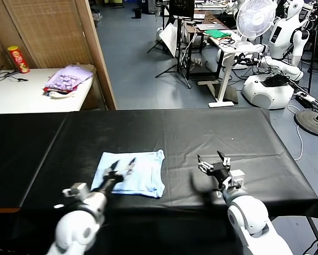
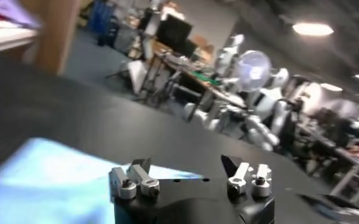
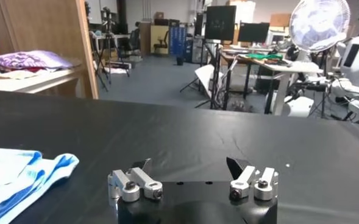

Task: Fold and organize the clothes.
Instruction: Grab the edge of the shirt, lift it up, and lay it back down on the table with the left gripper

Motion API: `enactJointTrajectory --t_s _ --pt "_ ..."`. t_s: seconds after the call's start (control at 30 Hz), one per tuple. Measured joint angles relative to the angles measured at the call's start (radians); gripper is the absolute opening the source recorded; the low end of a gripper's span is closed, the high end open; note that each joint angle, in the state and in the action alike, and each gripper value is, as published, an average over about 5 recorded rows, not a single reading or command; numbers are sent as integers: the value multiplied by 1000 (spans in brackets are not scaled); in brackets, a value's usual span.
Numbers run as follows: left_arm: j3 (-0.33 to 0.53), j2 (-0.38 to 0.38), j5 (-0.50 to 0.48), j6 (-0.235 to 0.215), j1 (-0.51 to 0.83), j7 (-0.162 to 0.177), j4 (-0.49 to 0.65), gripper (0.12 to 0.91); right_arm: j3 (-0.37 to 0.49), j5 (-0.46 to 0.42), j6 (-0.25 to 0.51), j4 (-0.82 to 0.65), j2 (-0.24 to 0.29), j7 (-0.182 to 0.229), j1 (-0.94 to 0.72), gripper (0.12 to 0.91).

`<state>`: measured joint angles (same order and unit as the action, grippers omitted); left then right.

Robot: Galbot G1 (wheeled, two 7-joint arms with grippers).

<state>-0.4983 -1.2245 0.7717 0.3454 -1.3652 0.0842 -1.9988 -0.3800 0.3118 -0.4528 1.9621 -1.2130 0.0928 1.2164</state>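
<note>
Head view: folded pale sky-blue T-shirt (image 1: 131, 173), neat rectangle.

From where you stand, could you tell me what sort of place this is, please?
Most likely a robotics lab or workshop. Other white robots stand at the back, desks hold monitors and cables beside a fan, and a blue T-shirt lies on a black-covered table.

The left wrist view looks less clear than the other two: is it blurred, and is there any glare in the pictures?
Left wrist view: smeared throughout, T-shirt only a pale patch, ceiling lamp glaring. Right wrist view: sharp, T-shirt edge and fan crisp. Head view: evenly lit and clear; the black table shows no strong glare.
</note>
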Motion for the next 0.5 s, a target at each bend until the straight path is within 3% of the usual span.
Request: enactJointTrajectory --t_s 0.17,0.5 --pt "-80 39 85 1 3 0 74 798 3 0 0 -3 -1 -1 0 798" --pt "-112 30 246 34 17 1 153 771 2 0 2 -5 -3 -3 -1 798"
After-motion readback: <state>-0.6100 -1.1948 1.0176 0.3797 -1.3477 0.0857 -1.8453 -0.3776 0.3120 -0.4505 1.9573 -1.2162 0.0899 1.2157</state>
